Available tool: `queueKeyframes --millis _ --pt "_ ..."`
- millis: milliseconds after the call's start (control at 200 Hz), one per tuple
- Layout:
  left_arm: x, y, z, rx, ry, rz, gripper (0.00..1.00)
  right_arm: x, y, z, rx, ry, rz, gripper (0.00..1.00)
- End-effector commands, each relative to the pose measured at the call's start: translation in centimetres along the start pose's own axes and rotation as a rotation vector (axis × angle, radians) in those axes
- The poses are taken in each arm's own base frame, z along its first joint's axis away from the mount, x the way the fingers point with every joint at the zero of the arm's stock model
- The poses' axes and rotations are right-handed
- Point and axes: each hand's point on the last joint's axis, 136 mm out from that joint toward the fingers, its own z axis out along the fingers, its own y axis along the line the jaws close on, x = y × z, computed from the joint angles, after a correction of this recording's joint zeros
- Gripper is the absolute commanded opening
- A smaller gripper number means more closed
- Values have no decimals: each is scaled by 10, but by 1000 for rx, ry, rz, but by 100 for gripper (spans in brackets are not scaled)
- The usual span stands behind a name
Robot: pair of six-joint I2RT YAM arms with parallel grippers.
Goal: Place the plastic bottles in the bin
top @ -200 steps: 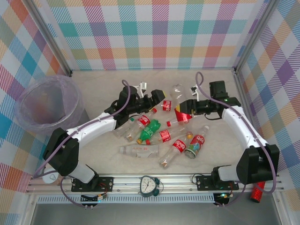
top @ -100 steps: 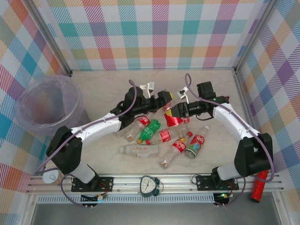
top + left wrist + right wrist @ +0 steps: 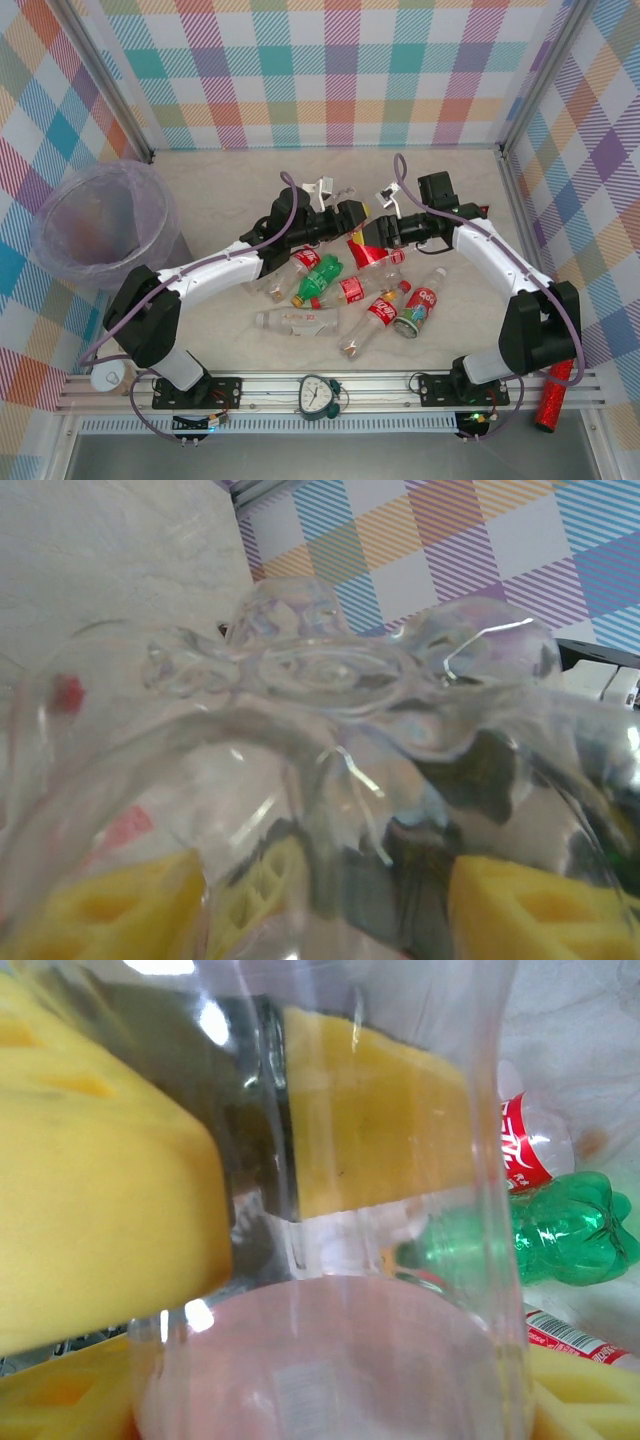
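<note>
From above, the left end effector point(image 3: 349, 214) and the right end effector point(image 3: 385, 233) stood nose to nose over the middle of the surface point(image 3: 220, 190). Both were at one clear bottle point(image 3: 366, 247) with a red label, which sat tilted between them. The other plastic bottles point(image 3: 345, 300) lay loose on the surface just below, a green bottle point(image 3: 318, 280) among the red-labelled ones. The bin point(image 3: 100, 230) stood well apart at the left edge, its lilac liner open.

That high view was too coarse to read either grip. The left wrist camera gave more: the clear bottle's crumpled wall sat right against the lens, spanning the yellow pads point(image 3: 120, 905) at both lower corners, so the left end effector appeared narrowed onto it. In the right wrist view the same clear wall ran between that arm's pads point(image 3: 100, 1210). They were seen partly through the plastic, so I could not tell whether they pressed it or stood just off. Past the bottle, that camera also caught the green bottle and a red-labelled one lying on the surface.
</note>
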Motion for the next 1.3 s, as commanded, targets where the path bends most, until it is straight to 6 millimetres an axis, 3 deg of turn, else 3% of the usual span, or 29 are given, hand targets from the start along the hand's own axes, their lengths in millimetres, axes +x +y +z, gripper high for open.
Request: queueKeyframes --millis 0,240,435,610,695,795,955,1140,1295 --pt "-10 -20 -2 34 -40 20 53 -8 12 4 -42 9 -71 74" --pt "-14 -12 -7 -66 -23 87 51 -9 7 -6 40 24 -100 88" --pt "-33 -14 -19 -114 -64 117 45 -15 9 -24 95 3 -108 98" --pt "-53 -22 -40 -229 -85 210 38 -36 -2 -57 242 -162 -82 99" --pt "-69 -35 -57 -254 -124 254 34 -48 7 -77 198 -271 -51 99" --pt "-98 -55 -91 -288 -247 308 25 -53 4 -87 216 -308 -32 99" --pt "-143 -83 -160 -382 -388 386 19 -43 -19 -82 267 -276 37 99" --pt "-188 -96 -263 -534 -584 384 8 -39 -35 -76 270 -262 85 98" --pt "-204 -98 -347 -696 -743 391 0 -43 -34 -74 253 -253 85 98"
